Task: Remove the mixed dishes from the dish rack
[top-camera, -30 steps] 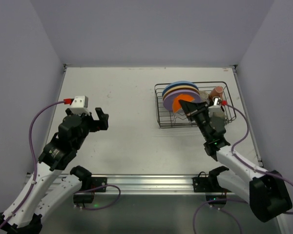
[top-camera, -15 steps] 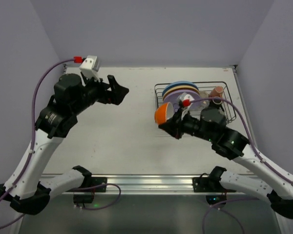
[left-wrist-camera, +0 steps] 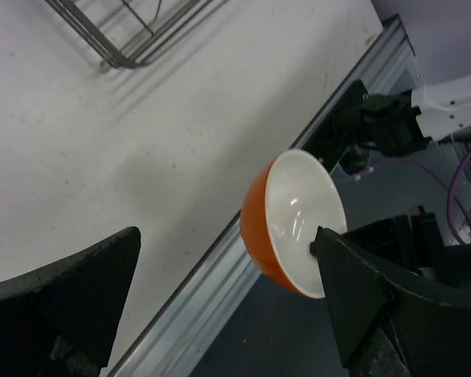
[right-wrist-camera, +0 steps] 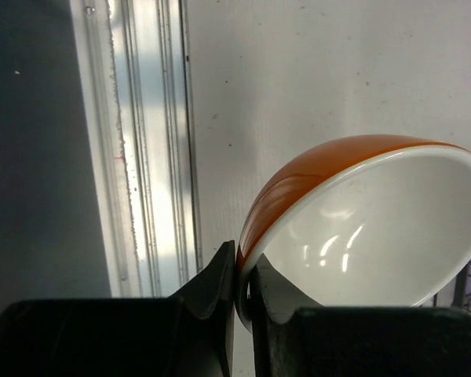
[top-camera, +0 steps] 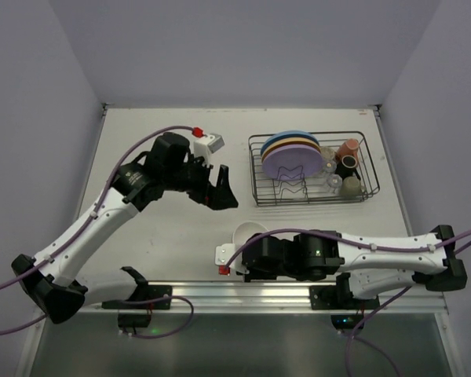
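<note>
**Orange bowl gripped by the right arm, outside the rack**

An orange bowl point(top-camera: 250, 233), white inside, sits low in the centre of the overhead view, near the table's front edge. It is tilted, so its white interior shows in both wrist views. It is held clear of the table point(top-camera: 133, 135). The right gripper point(right-wrist-camera: 244, 275) is clamped on the bowl's rim, one finger outside the orange wall and one inside. Just below the bowl in the overhead view, a metal rail point(top-camera: 235, 287) runs along the table edge.

The dish rack point(top-camera: 314, 201) stands well apart, in the upper right of the overhead view. A lilac plate point(top-camera: 290, 165) stands upright at the front of its left half, with a tan plate point(top-camera: 276, 141) and a blue plate point(top-camera: 294, 133) behind it. Small mugs point(top-camera: 349, 148) cluster in its right half.

The left gripper point(top-camera: 220, 188) hangs above the table, left of the rack, fingers spread wide and holding nothing.
</note>
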